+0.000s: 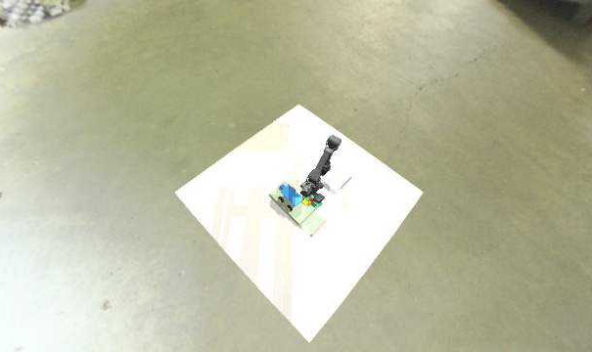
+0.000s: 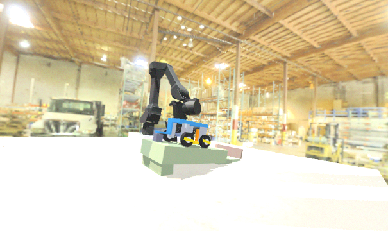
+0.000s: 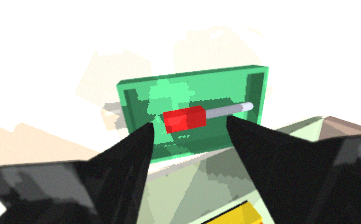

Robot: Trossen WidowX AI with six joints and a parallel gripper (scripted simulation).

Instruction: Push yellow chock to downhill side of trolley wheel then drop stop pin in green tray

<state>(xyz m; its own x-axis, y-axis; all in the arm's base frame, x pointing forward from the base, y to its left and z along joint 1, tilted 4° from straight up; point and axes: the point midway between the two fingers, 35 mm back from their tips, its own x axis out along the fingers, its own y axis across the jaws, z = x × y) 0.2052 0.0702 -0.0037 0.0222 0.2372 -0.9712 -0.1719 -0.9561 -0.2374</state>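
The stop pin, with a red head and grey shaft, lies flat inside the green tray. My gripper is open above it; its black fingers stand apart on either side of the pin and do not touch it. The blue trolley stands on the pale green ramp. The yellow chock sits by the trolley's downhill wheel, and its orange handle shows between the wheels. In the exterior view the trolley hides my fingers.
A brown lip ends the ramp's low side. The arm's base stands behind the ramp on the white mat. A pale block lies beside the arm.
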